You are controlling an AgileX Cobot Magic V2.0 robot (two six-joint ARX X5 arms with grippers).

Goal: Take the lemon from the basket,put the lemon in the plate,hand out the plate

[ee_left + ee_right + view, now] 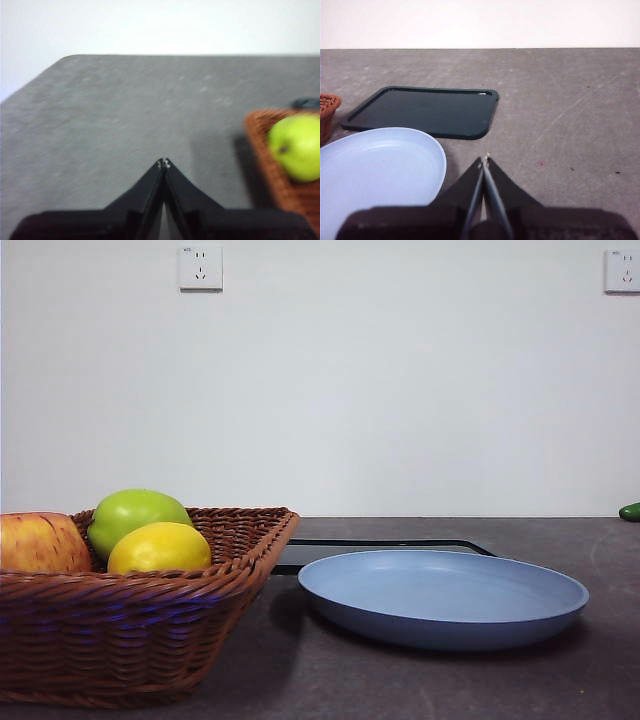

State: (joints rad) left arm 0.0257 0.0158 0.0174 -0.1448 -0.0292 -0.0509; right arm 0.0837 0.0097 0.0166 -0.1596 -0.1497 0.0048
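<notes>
Both fingers closed, lemon (159, 548) in basket (130, 640) beside green apple (137, 514), red apple (40, 542)

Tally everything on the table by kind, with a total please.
Fruit in the basket: 3 (lemon, green apple, red-yellow apple)
Basket: 1
Plate: 1
Tray: 1
Green thing at the far right edge, too cut off to identify: 1
Total: 7
</notes>
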